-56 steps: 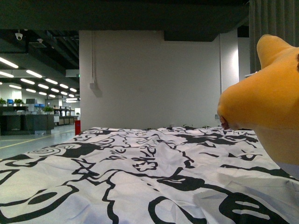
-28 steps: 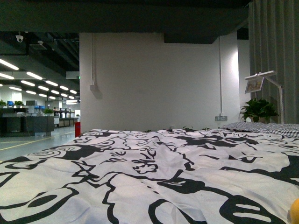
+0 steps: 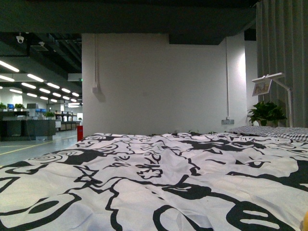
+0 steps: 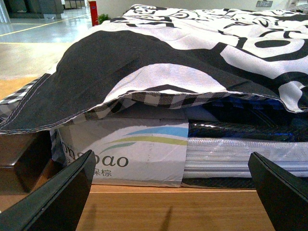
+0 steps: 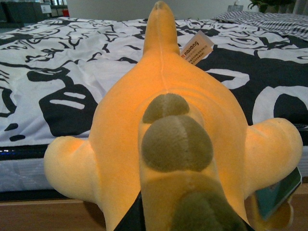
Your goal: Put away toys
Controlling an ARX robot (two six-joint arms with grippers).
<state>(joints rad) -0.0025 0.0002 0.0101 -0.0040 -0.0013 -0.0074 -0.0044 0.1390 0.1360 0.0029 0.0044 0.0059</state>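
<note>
The yellow-orange plush animal [image 5: 168, 96] fills the right wrist view, with olive-brown patches down its middle, a stubby limb on each side and a white tag [image 5: 196, 48] near its far end. My right gripper [image 5: 185, 222] is shut on it from beneath and is almost wholly hidden by it. The plush hangs in front of the bed's side and points over the bed. In the front view only a yellow sliver [image 3: 306, 222] shows at the bottom right corner. My left gripper [image 4: 171, 202] is open and empty, low beside the bed.
A black-and-white patterned bed cover [image 3: 144, 168] spreads across the bed. In the left wrist view it overhangs a lettered white mattress wrapper [image 4: 125, 154] above a wooden rail [image 4: 168, 207]. A potted plant [image 3: 265, 113] and a lamp [image 3: 269, 82] stand far right.
The plush has dropped almost out of the front view. It filled the right edge earlier and now only a sliver shows at the bottom right corner.
</note>
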